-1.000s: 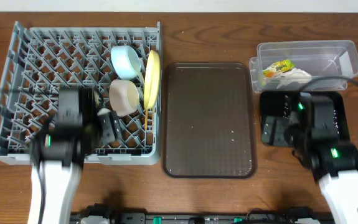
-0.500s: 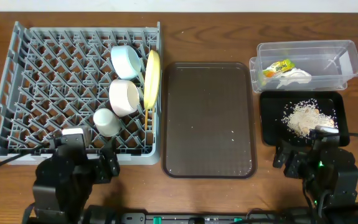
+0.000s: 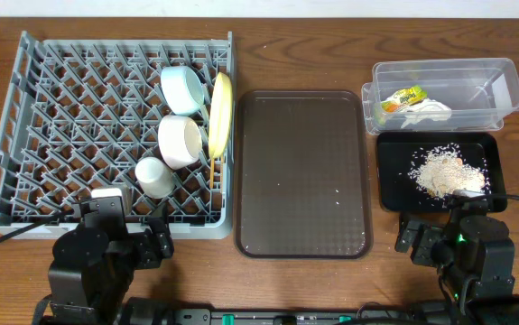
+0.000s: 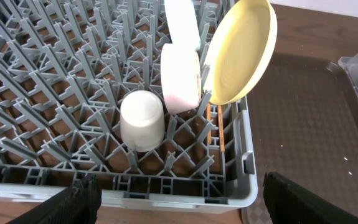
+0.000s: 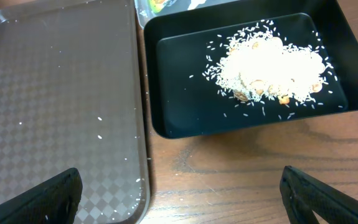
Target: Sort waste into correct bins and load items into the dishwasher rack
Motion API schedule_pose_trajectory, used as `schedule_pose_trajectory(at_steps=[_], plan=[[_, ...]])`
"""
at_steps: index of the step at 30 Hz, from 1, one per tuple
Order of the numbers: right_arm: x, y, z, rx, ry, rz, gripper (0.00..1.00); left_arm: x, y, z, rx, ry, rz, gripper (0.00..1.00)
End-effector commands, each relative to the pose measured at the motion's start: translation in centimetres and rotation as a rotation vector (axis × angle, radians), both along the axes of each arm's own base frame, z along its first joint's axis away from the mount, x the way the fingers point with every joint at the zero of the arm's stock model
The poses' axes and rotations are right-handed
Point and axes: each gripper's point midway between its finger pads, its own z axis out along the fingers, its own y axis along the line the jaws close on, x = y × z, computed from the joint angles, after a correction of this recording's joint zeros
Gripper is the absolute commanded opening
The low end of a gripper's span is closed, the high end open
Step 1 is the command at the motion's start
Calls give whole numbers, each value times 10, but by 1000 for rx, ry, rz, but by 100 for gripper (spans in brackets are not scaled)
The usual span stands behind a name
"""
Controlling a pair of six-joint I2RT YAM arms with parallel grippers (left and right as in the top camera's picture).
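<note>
I saw the grey pegged grid rack (image 3: pixel 60 108), left of the brown dimpled serving tray (image 3: pixel 301 171), holding the round yellow plate (image 3: pixel 220 113) on edge, the light blue bowl (image 3: pixel 183 88), the white bowl (image 3: pixel 180 141), the small white cup (image 3: pixel 156 177) and the thin chopsticks (image 4: pixel 215 127). Right of that tray, beige crumbs (image 3: pixel 441 170) were heaped in the glossy black tray (image 3: pixel 393 185), and the wrapper (image 3: pixel 401 97) and crumpled tissue (image 3: pixel 429 110) lay in the clear tub (image 3: pixel 476 86). The left gripper (image 4: pixel 185 202) and right gripper (image 5: pixel 182 199) were both spread wide and held nothing.

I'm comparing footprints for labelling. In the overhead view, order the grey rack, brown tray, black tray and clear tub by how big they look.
1. grey rack, clearly largest.
2. brown tray.
3. clear tub and black tray: these look about alike, so I won't rank one over the other.
</note>
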Motion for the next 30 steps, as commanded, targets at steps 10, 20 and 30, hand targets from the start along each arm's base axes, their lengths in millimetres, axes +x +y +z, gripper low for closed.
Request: schedule_pose_trajectory(at_steps=[10,20,30], plan=[[-4,-8,-1,-15,-34,-39,99,0,0,-4,12,8,-4,86],[10,-7,22,-57,-427,12,99,0,0,-4,11,8,-4,86],[53,-1,30,-68,-783,21,99,0,0,-4,12,8,-4,100]])
